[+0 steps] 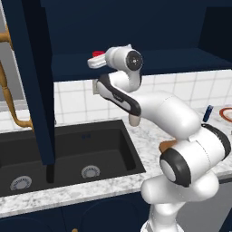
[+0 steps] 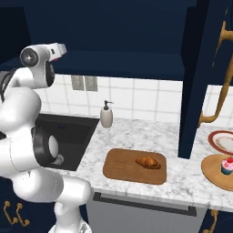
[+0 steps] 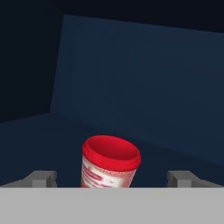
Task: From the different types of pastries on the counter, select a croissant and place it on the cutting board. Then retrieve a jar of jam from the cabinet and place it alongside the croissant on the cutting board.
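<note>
Jam jar (image 3: 110, 162) (red lid, red-and-white body) stands between the gripper's (image 3: 111, 179) wide-open jaws, ungrasped.

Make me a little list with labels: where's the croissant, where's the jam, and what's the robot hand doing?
croissant: golden-brown crescent pastry lies on the flat brown wooden cutting board
jam: small jar with red lid and red-and-white body stands upright inside the dark navy cabinet
gripper: open, fingertips on either side of the jar, not closed on it
cupcake: pink-frosted, teal wrapper, on the round wooden plate
</note>
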Robot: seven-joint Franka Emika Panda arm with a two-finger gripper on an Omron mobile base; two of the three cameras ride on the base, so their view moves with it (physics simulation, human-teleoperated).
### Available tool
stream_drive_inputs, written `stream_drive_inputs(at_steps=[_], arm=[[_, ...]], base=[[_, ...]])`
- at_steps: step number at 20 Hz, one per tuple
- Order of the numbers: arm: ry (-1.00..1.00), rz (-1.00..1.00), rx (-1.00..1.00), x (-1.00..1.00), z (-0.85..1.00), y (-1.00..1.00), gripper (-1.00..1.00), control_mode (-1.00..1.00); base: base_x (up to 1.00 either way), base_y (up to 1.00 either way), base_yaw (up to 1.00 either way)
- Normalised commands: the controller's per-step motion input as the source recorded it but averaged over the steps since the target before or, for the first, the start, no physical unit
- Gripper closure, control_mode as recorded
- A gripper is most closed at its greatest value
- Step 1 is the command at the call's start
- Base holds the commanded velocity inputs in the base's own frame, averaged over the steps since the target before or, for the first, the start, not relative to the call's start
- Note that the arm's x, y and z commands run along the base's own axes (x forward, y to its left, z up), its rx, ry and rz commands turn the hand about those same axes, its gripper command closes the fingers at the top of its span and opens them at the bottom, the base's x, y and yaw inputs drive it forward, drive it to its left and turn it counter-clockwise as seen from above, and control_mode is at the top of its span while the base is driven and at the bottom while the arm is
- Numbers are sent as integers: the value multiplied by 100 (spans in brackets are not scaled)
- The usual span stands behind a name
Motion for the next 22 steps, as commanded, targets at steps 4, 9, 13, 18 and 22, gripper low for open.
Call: stream_drive_inputs(at_steps=[4,9,13,18,22], arm=[[0,0,0,15,-13,9,-100,-100],[0,0,0,22,-17,13,-100,-100],[0,0,0,44,0,2,-100,-100],[0,0,0,24,-3,1,-100,-100],[0,0,0,0,-8,7,-100,-100]], base=[[0,0,0],[0,0,0],[0,0,0],[0,0,0],[0,0,0]])
